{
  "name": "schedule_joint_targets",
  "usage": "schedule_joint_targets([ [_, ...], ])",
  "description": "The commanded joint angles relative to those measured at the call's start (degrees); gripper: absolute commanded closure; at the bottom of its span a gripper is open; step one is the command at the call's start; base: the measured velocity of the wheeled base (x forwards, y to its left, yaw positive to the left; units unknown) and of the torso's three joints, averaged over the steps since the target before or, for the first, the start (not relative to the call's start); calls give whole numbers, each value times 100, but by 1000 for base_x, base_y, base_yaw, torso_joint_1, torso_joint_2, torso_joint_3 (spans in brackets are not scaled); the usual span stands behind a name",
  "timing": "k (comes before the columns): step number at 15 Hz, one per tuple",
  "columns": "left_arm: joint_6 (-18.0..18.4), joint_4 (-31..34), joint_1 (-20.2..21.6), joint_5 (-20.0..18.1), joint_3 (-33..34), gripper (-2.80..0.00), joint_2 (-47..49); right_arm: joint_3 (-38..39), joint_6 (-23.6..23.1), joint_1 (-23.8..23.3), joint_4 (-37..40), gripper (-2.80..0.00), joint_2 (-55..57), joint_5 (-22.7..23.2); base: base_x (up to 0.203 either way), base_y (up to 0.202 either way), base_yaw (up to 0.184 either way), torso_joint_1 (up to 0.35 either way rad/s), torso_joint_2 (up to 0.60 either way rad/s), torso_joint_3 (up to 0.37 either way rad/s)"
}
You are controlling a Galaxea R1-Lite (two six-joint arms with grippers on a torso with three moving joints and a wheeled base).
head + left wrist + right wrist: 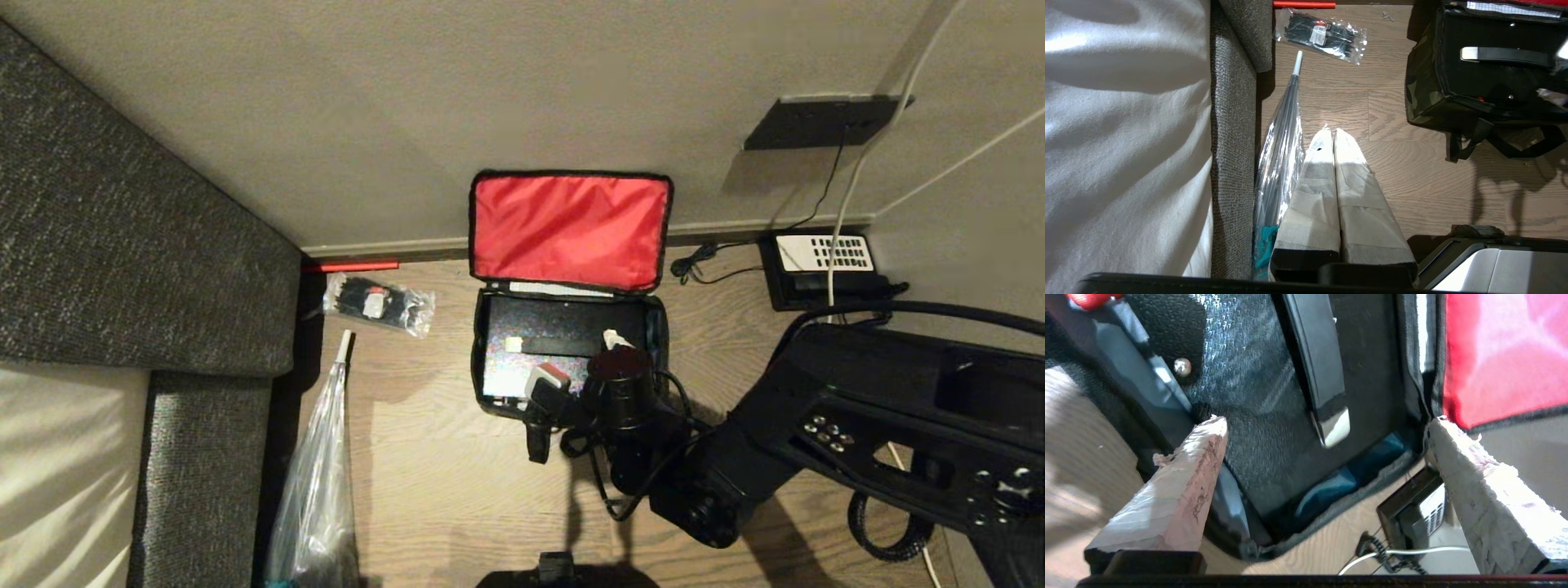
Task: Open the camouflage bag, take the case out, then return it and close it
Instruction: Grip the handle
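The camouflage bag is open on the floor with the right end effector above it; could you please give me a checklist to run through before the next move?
1. Lid of the camouflage bag folded back, red lining up: ok.
2. Case visible inside the bag: ok.
3. Right end effector open, fingers spread over the case: ok.
4. Handle of the case unobstructed: ok.
5. Fingers touching the case: cannot tell.
6. Left end effector shut, away from the bag, above bare floor: ok.
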Motion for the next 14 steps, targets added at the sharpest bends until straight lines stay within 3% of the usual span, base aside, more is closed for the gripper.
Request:
schedule_joint_targets([
  [1, -1, -2, 2, 2, 9, 0, 0, -232, -175, 5, -47, -280, 241, -27, 0, 0, 0, 0, 0, 0],
  [3, -1, -2, 2, 2, 9, 0, 0, -489, -467, 5, -415, -280, 413, -255, 0, 0, 0, 0, 0, 0],
  [5, -1, -2, 2, 2, 9, 0, 0, -530, -1163, 9, -798, -280, 408, -521, 0, 0, 0, 0, 0, 0],
  [8, -1, -2, 2, 2, 9, 0, 0, -838, -1351, 28, -1035, -280, 675, -552, 0, 0, 0, 0, 0, 0],
  [10, -1, -2, 2, 2, 9, 0, 0, -851, -1765, 31, -1444, -280, 835, -576, 0, 0, 0, 0, 0, 0],
  [14, -1, -2, 2, 2, 9, 0, 0, -1181, -1798, 83, -1644, -280, 1205, -571, 0, 0, 0, 0, 0, 0],
])
